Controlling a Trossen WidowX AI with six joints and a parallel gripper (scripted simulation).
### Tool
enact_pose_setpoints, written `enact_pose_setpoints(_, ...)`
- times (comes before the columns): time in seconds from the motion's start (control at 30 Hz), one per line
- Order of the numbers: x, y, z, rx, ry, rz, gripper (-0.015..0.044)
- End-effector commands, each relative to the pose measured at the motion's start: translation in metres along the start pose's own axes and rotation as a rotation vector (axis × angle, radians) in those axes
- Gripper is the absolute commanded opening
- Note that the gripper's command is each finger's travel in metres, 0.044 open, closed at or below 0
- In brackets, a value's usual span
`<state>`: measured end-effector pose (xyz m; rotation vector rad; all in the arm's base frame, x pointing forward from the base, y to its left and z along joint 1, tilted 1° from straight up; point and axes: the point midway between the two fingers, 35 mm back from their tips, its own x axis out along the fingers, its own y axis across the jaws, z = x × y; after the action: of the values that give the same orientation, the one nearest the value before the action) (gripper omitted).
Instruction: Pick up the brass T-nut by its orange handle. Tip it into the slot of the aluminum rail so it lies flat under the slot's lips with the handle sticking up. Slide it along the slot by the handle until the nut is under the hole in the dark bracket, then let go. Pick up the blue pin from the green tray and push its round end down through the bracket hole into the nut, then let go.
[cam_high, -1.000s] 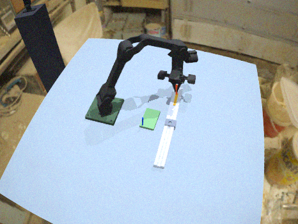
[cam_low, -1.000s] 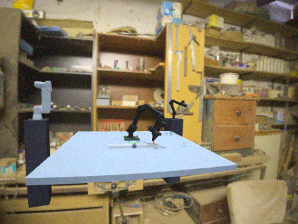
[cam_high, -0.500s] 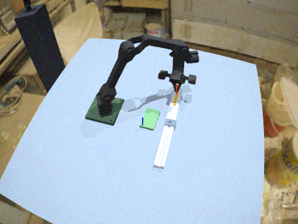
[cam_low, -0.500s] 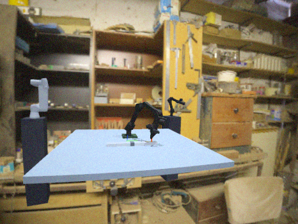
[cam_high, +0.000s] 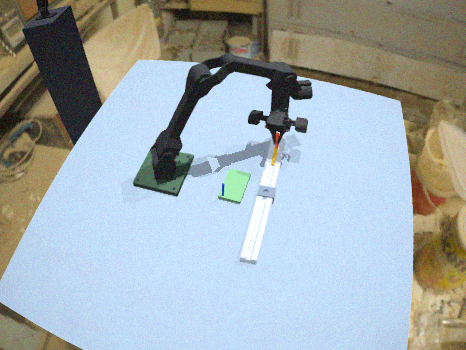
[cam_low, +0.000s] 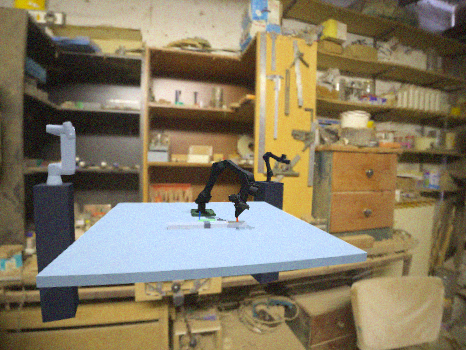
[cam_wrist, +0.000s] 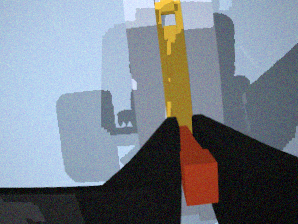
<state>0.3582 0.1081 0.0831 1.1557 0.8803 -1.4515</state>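
Orange-red at its upper end, the handle (cam_high: 277, 137) (cam_low: 237, 219) (cam_wrist: 200, 180) is pinched between the black fingers of the gripper (cam_high: 277, 142) (cam_low: 237, 216) (cam_wrist: 184, 125), which are nearly together with the handle caught between them; the brass T-nut (cam_high: 274, 156) (cam_wrist: 177, 75) reaches out past the fingertips, over the far part of the rail (cam_high: 256, 227) (cam_low: 185, 226); seen from the top, its long axis runs roughly with the rail's, its free end pointing near and a touch left, the handle at its far end; in the wrist view it makes a narrow yellow strip, leaning slightly, with a small opening close to its free end; whether any of it sits within the slot, I cannot tell.

The rail lies far to near on the blue table (cam_high: 150, 250) (cam_low: 210, 250), its near end shifted left; the bracket (cam_high: 272, 192) (cam_low: 207, 225) straddles it part way along, nearer than the nut and apart from it, its hole facing up; left of the bracket is the green tray (cam_high: 237, 185) (cam_low: 209, 220), with the blue pin (cam_high: 223, 189) (cam_low: 200, 215) upright at its near left; farther left stands the arm (cam_high: 185, 112) (cam_low: 215, 172), arching over to the right and down to the handle.
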Motion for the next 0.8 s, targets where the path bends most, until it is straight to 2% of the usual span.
enact_pose_setpoints(0.0,0.002,-0.001,0.005,-0.003,-0.002,-0.002,-0.0150)
enact_pose_setpoints(0.77,0.013,-0.001,0.038,-0.001,-0.006,0.000,-0.0150)
